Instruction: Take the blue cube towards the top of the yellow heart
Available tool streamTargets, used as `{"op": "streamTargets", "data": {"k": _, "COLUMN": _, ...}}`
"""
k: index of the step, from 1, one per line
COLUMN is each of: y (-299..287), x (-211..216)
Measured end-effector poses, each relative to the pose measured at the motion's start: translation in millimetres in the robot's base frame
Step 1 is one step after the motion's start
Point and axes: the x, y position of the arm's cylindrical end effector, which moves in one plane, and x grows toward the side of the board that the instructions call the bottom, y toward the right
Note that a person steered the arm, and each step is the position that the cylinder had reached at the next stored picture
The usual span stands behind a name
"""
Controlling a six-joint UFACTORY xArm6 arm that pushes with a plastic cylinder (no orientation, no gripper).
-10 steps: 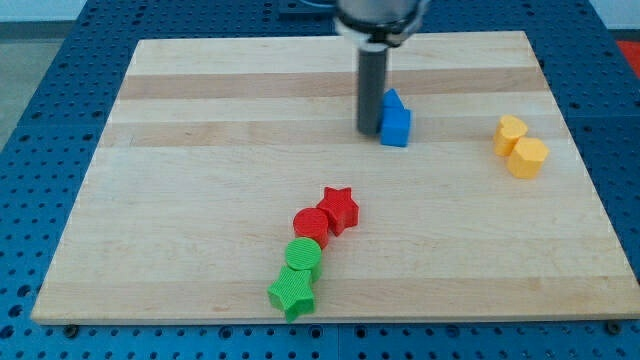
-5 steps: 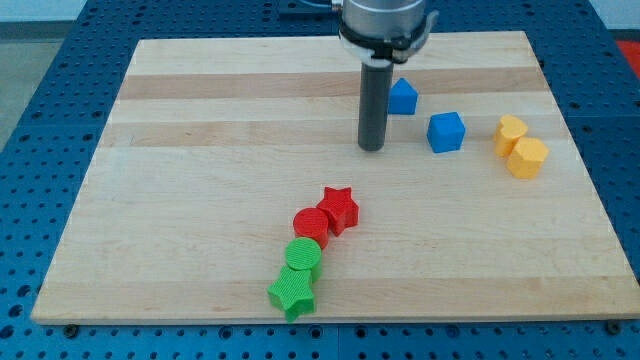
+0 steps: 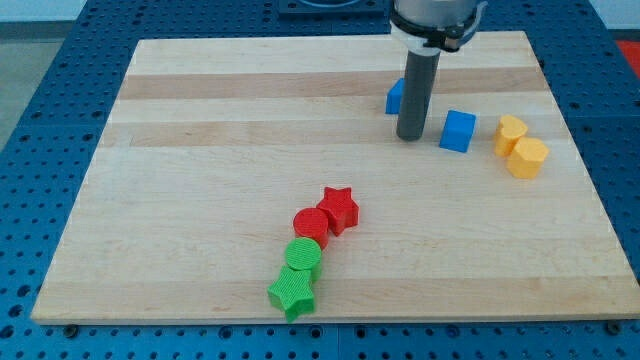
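The blue cube (image 3: pixel 458 131) sits on the wooden board at the view's upper right. The yellow heart (image 3: pixel 511 132) lies just to its right, with a small gap between them. My tip (image 3: pixel 409 136) rests on the board just left of the blue cube, a short gap apart. A second blue block (image 3: pixel 395 96) is behind the rod, partly hidden by it, so its shape is unclear.
A yellow hexagon (image 3: pixel 528 157) touches the yellow heart at its lower right. A red star (image 3: pixel 339 209), a red cylinder (image 3: pixel 311 226), a green cylinder (image 3: pixel 303 256) and a green star (image 3: pixel 292 293) form a chain at the lower middle.
The blue cube has slid right, away from the other blue block, and now lies close to the yellow heart. My tip has followed to the right.
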Motion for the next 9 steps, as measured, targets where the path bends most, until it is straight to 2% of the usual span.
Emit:
{"op": "streamTargets", "data": {"k": 2, "y": 13, "x": 38}}
{"op": "streamTargets", "data": {"k": 4, "y": 39, "x": -12}}
{"op": "streamTargets", "data": {"k": 7, "y": 28, "x": -30}}
{"op": "streamTargets", "data": {"k": 8, "y": 70, "x": -30}}
{"op": "streamTargets", "data": {"k": 9, "y": 80, "x": -30}}
